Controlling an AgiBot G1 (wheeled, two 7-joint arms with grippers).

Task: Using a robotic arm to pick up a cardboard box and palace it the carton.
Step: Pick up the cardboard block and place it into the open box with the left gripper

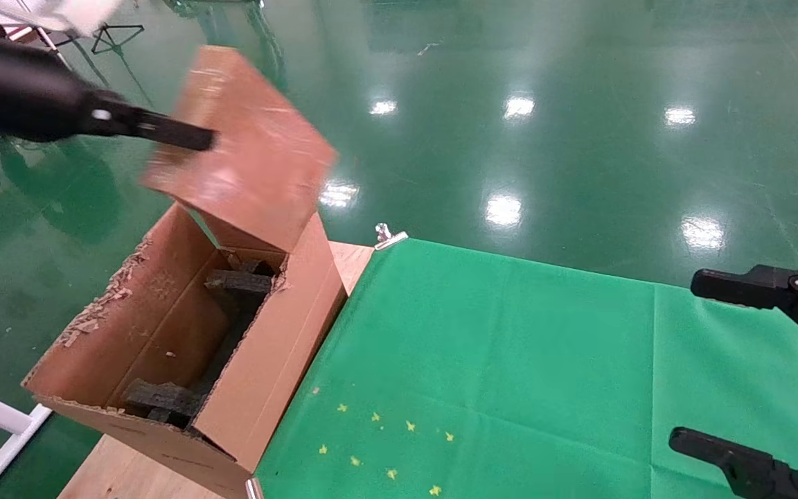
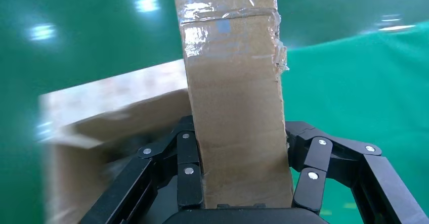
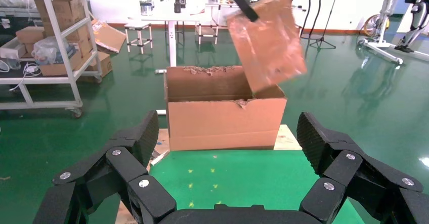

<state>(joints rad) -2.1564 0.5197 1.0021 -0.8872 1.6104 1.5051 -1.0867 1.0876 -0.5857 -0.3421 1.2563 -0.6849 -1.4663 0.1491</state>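
My left gripper (image 1: 194, 137) is shut on the cardboard box (image 1: 246, 145), a brown taped block, and holds it tilted in the air above the far end of the carton (image 1: 267, 360). In the left wrist view the fingers (image 2: 189, 168) press both sides of the box (image 2: 232, 97), with the carton (image 2: 116, 118) blurred below. The carton stands open on the table's left edge, with black foam blocks (image 1: 236, 281) inside. My right gripper (image 1: 707, 364) is open and empty at the far right. The right wrist view shows the box (image 3: 265, 39) over the carton (image 3: 222, 123).
A green cloth (image 1: 510, 360) covers the table, with small yellow marks (image 1: 385, 443) near its front. A metal clip (image 1: 385, 235) holds the cloth's far corner. Bare wood (image 1: 129, 471) shows under the carton. The carton's flap edges are ragged. Shelves and tables stand far off (image 3: 50, 42).
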